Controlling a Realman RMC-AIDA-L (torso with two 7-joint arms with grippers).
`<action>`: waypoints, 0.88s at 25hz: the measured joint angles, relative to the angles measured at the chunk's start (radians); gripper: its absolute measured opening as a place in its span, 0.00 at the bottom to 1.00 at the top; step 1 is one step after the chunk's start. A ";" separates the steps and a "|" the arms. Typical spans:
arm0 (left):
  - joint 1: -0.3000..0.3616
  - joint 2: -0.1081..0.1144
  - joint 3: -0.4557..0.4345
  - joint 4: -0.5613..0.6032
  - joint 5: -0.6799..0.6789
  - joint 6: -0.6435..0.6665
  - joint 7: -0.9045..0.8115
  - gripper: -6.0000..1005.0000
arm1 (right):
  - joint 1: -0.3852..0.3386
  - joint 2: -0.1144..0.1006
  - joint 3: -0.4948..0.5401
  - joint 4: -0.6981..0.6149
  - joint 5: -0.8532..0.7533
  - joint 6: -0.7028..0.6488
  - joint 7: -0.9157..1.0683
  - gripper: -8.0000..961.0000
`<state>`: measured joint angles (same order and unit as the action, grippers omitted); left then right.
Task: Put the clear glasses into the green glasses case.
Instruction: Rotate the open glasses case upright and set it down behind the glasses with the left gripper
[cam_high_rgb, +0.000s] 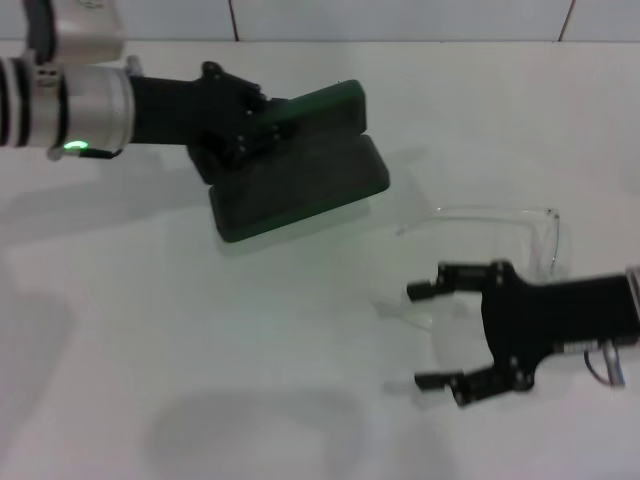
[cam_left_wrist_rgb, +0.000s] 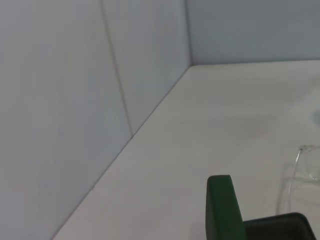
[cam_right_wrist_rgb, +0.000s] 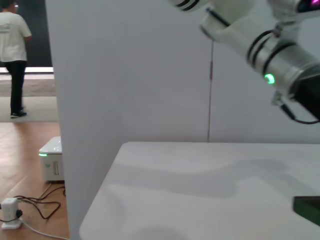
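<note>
The green glasses case (cam_high_rgb: 300, 190) is held open above the back middle of the white table, its lid (cam_high_rgb: 322, 106) tilted up. My left gripper (cam_high_rgb: 262, 128) reaches in from the left and is shut on the lid's edge. The left wrist view shows the lid's edge (cam_left_wrist_rgb: 222, 210) and the base's corner (cam_left_wrist_rgb: 277, 227). The clear glasses (cam_high_rgb: 540, 240) lie on the table to the right of the case, arms pointing left. My right gripper (cam_high_rgb: 416, 337) is open in front of the glasses, and the faint tip of their near arm (cam_high_rgb: 400, 308) lies by its fingertips.
A white wall (cam_left_wrist_rgb: 75, 100) runs behind and beside the table (cam_high_rgb: 200, 380). The right wrist view shows my left arm (cam_right_wrist_rgb: 270, 55) above the table and a dark corner of the case (cam_right_wrist_rgb: 307, 207). A person (cam_right_wrist_rgb: 12, 50) stands far off beyond the partition.
</note>
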<state>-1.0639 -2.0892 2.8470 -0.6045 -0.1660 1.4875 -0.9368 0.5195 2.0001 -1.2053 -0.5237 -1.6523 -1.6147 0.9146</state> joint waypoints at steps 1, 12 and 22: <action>-0.009 0.001 0.000 0.015 0.006 -0.017 0.013 0.22 | -0.013 0.006 -0.001 0.000 -0.004 -0.001 -0.020 0.91; -0.094 -0.002 0.000 0.257 0.065 -0.344 0.240 0.24 | -0.058 0.016 -0.055 0.008 -0.007 -0.017 -0.087 0.91; -0.113 0.000 -0.001 0.384 0.099 -0.492 0.290 0.25 | -0.057 0.019 -0.063 0.008 -0.006 -0.009 -0.093 0.91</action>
<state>-1.1773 -2.0894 2.8455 -0.2210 -0.0667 0.9954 -0.6463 0.4622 2.0186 -1.2686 -0.5153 -1.6578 -1.6240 0.8213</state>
